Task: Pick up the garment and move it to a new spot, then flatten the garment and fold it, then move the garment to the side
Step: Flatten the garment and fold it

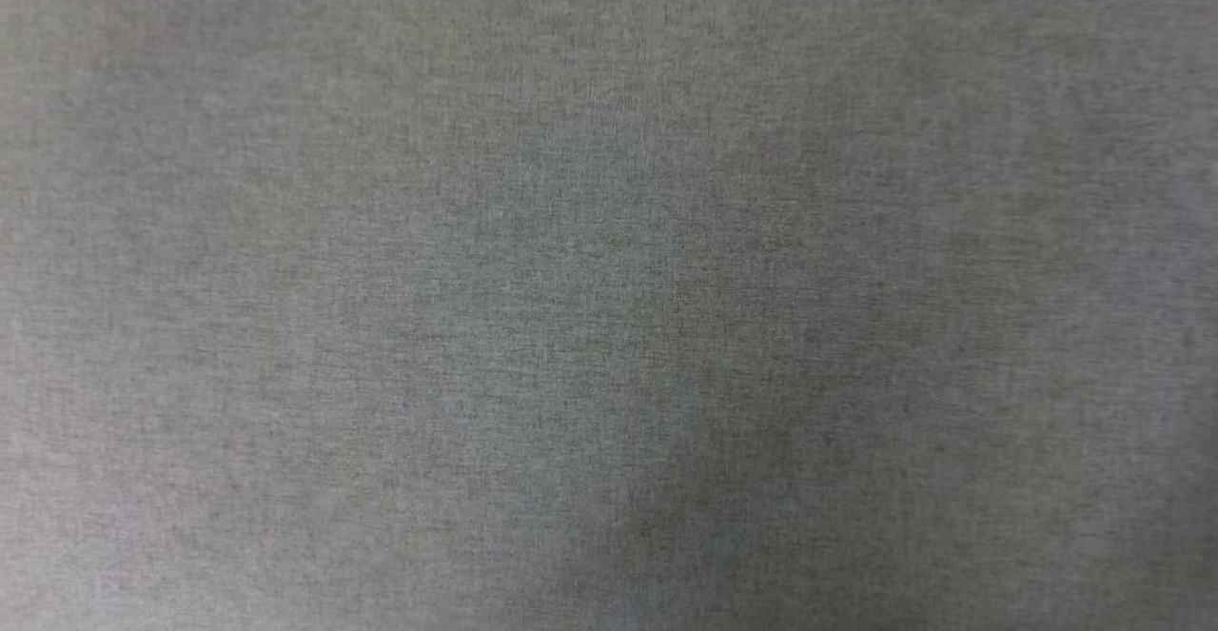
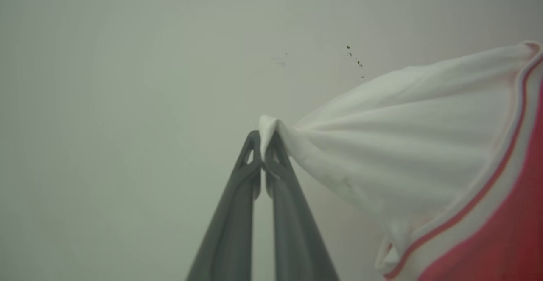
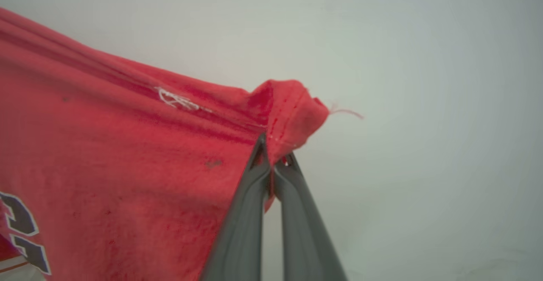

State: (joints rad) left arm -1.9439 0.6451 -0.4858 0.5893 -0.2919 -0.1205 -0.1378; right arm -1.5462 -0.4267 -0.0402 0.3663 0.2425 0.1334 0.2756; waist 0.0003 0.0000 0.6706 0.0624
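Clearly, left hand (image 2: 264,142) nips a white sleeve of the garment (image 2: 424,145), right hand (image 3: 275,149) its red corner, remainder cropped.

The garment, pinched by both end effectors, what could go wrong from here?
1. The left end effector grips just the tip of the garment at its white sleeve; a pull might slip it out.
2. The right end effector holds a small bunched hem corner with a loose thread; a tug could free it or snag the thread.
3. With sleeve and hem grips, spreading may leave it skewed.
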